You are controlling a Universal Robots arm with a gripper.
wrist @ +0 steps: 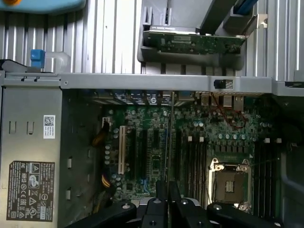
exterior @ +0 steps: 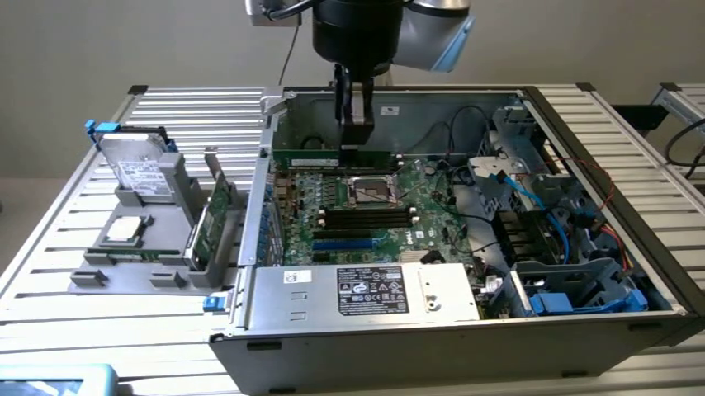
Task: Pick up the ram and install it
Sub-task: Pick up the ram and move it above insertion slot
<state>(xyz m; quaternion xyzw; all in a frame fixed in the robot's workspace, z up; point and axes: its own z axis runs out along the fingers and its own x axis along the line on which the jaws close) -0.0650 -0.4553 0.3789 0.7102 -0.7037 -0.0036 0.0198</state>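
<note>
Slatted counter [exterior: 44, 280] is carrying an open computer case [exterior: 330, 346]. Over its motherboard [exterior: 330, 198], the jaws are pinching the ram [exterior: 319, 157] mid-length, nearly closed on its flat faces. It's looking light, stiff, thin and probably fragile.

A plain pale grey wall [exterior: 132, 41] rises behind the counter [exterior: 111, 330] of ribbed metal slats. Pale floor [exterior: 20, 210] shows beyond the counter's edge on the exterior view's left.
</note>
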